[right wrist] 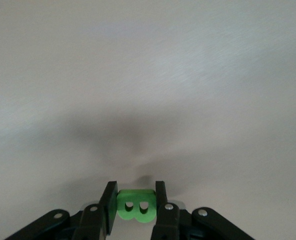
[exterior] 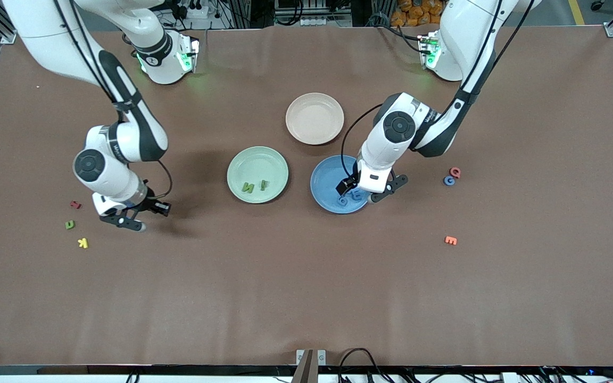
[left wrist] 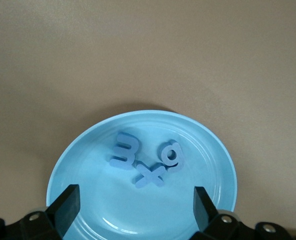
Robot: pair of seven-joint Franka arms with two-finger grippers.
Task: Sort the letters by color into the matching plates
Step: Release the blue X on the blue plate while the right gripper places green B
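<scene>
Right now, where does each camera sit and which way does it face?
Front: high across the table, facing both arms, all plates.
Left wrist: looks down past open left gripper fingers into the blue plate.
Right wrist: looks down at bare table; right gripper clamps a green letter.
Shared: blue plate, front and left wrist.

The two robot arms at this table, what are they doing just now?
They sort small letters by colour. The left gripper hangs open over the round blue plate, where three blue letters lie. The right gripper holds a bright green letter between its fingers above the brown table. The pale green plate has two green letters.
</scene>
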